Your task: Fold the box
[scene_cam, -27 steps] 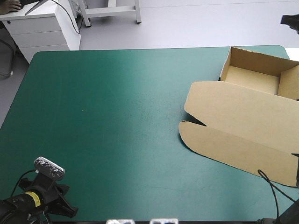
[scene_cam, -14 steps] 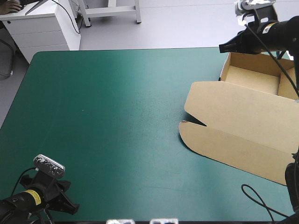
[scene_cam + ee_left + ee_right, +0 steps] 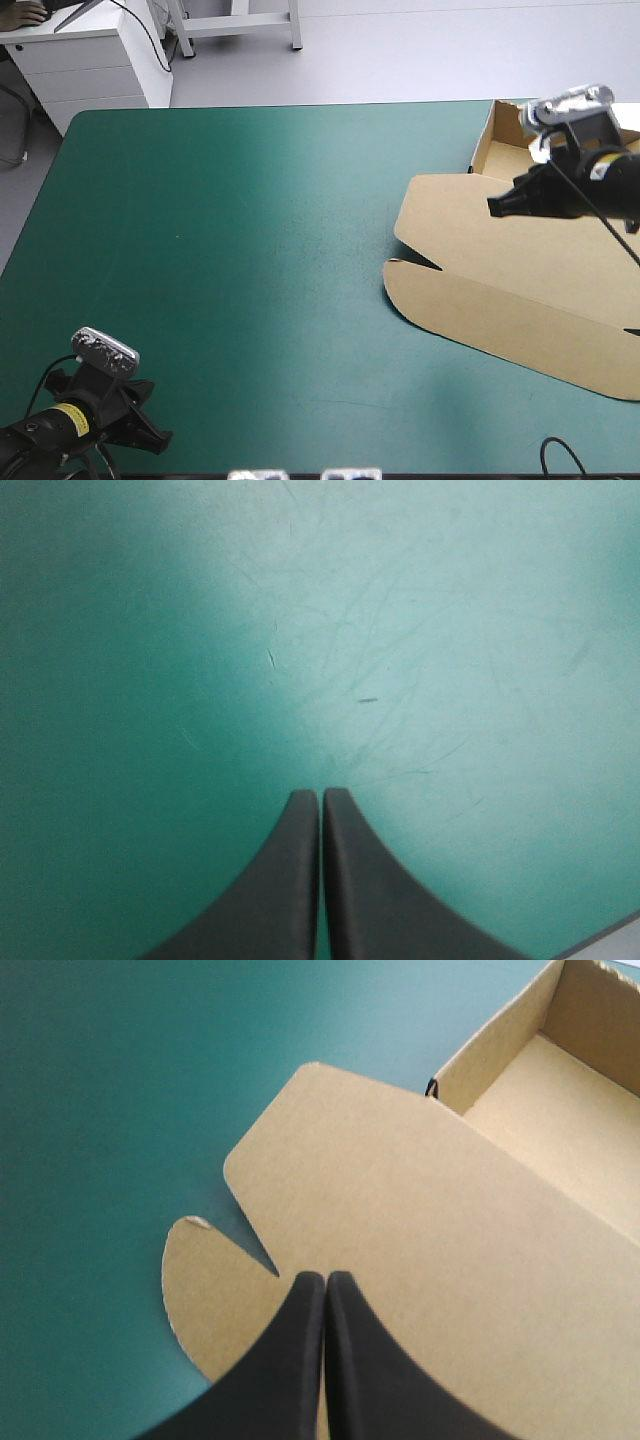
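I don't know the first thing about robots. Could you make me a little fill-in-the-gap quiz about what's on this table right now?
1. The brown box lies toward the table's ____ side, as the robot sees it.
2. Its tray is open, and its ____ lies flat on the teal-green cover.
3. The right hand hangs over the box with its fingers ____.
4. The left hand holds ____.
Missing words: right; lid; shut; nothing.
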Motion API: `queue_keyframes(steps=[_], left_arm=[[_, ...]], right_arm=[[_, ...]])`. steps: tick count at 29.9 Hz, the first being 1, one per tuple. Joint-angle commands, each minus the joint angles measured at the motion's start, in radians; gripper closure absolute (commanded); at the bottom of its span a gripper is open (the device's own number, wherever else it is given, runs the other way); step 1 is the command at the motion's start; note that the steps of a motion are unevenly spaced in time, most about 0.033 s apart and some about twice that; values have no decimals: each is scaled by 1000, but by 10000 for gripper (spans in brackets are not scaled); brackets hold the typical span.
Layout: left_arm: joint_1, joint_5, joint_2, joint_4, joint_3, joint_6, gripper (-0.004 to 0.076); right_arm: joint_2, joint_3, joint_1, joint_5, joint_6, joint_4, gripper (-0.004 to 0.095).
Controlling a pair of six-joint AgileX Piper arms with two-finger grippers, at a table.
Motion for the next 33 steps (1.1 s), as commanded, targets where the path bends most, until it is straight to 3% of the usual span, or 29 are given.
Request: queue_keyframes(steps=[1,17,33], left_arm=[[-6,-81,10,-1,-23,-7,731],[-6,-108,10,-4,-23,-3,731],[-6,-110,10,-9,-23,-3,731]], right_arm=[[-136,109,5,-85,-12,3,922],[-612,627,5,-225,-12,0,922],[-879,967,5,-316,-12,30,922]])
